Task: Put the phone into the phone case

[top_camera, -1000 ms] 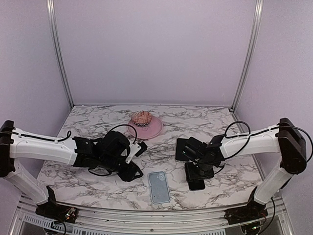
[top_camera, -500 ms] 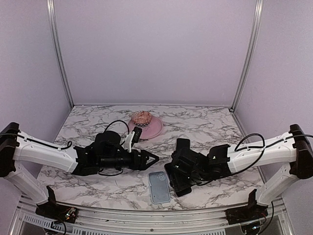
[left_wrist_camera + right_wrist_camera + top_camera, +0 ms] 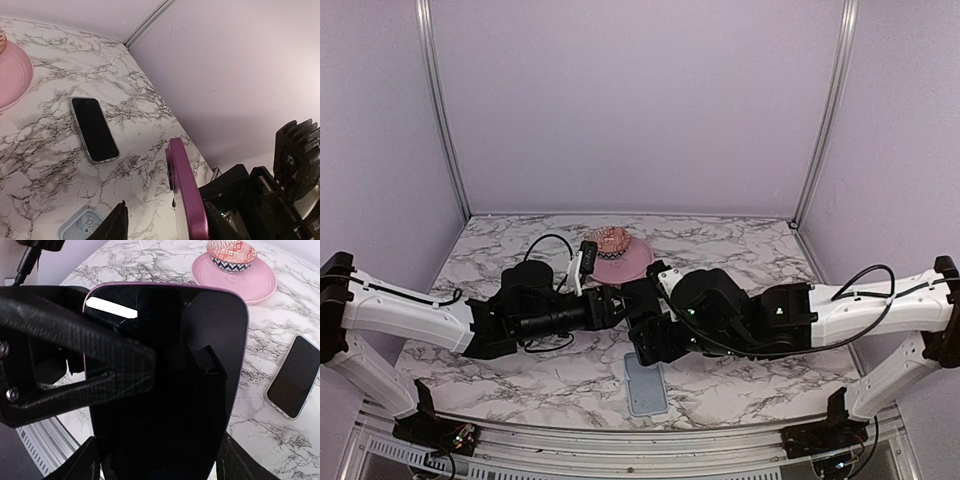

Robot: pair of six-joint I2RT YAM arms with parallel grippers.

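The phone (image 3: 95, 130), with a black screen and a thin pale edge, lies flat on the marble, also seen as the phone (image 3: 292, 377); in the top view the right arm hides it. The phone case shows in the top and left wrist views. My right gripper (image 3: 160, 460) is shut across the width of another phone (image 3: 165, 365), dark-screened with a purple rim, held above the table's middle. My left gripper (image 3: 165, 220) straddles that purple-rimmed phone (image 3: 187, 195) edge-on. One of its fingers (image 3: 75, 365) lies across the screen, and the other stands apart from the back. Both grippers meet at the centre (image 3: 635, 315).
The grey-blue phone case with a camera square lies near the front edge below the grippers. A pink plate (image 3: 625, 262) carrying a patterned bowl (image 3: 610, 240) sits behind them. The walls of the enclosure stand close on both sides.
My right gripper lifted the purple-rimmed phone from the right side and carried it left to the centre. My left gripper swung right to meet it, and its jaws now stand either side of it.
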